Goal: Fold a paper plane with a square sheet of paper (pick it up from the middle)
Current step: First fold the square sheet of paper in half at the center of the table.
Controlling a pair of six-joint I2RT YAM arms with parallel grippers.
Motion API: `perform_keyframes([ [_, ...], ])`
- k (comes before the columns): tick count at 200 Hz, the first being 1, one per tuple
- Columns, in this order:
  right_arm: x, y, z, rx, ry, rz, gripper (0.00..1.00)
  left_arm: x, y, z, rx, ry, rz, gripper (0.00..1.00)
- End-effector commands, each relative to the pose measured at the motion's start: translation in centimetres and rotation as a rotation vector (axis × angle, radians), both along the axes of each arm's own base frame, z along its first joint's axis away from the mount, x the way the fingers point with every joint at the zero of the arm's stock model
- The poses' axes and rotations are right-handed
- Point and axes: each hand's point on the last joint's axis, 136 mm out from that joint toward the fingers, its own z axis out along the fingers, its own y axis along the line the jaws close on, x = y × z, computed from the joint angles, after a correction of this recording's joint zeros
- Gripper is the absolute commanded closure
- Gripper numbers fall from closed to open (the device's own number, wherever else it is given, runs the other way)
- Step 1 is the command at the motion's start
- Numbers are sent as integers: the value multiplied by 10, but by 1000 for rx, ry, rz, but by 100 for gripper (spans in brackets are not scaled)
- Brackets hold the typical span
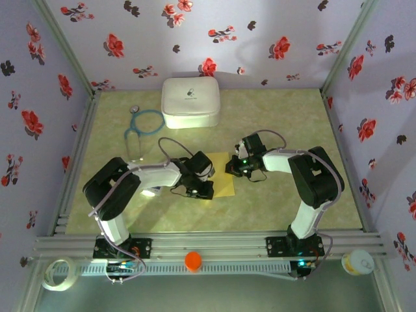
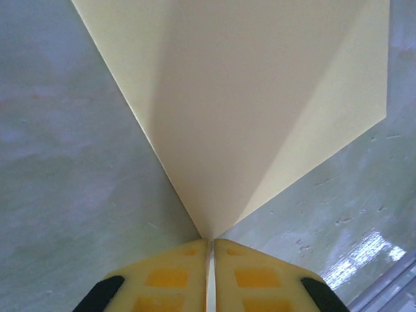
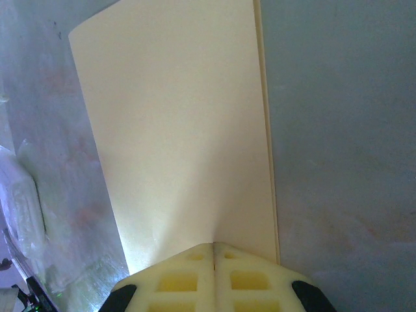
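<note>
Square sheet of paper [image 1: 223,183] in front of the white case [image 1: 190,102]. Left gripper's tips are at its corner, right gripper's closed tips press on it.

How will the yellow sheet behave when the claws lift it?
Probably floppy, though the yellow sheet lies flat beyond the left claw. Likely very light and easily creased, being thin, with two layers' edges visible by the right claw. It could sag between the two claws.

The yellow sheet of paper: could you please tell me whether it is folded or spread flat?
Folded over: the right wrist view shows two edges lying together along one side of the sheet.
</note>
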Motion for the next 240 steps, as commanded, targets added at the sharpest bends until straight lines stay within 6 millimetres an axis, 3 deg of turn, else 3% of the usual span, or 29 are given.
perform_keyframes([
  [1, -41, -46, -55, -227, 190, -70, 100, -6, 16, 5, 99, -43, -37, 89],
  [39, -39, -44, -52, -213, 187, -67, 100, 16, 6, 47, -15, -170, 38, 87],
  [75, -37, -41, -48, -198, 178, -65, 100, 53, -2, 68, -188, -146, 170, 87],
  [111, -36, -37, -45, -178, 173, -56, 100, 95, -15, 70, -315, -82, 254, 86],
  [153, -32, -26, -32, -113, 151, -29, 100, 137, -21, 68, -343, -69, 291, 87],
  [203, -10, -12, 24, -31, 34, -26, 84, 158, -23, 70, -357, -67, 299, 87],
  [240, -16, -28, 46, -81, -2, -89, 74, 164, -25, 65, -369, -38, 288, 86],
])
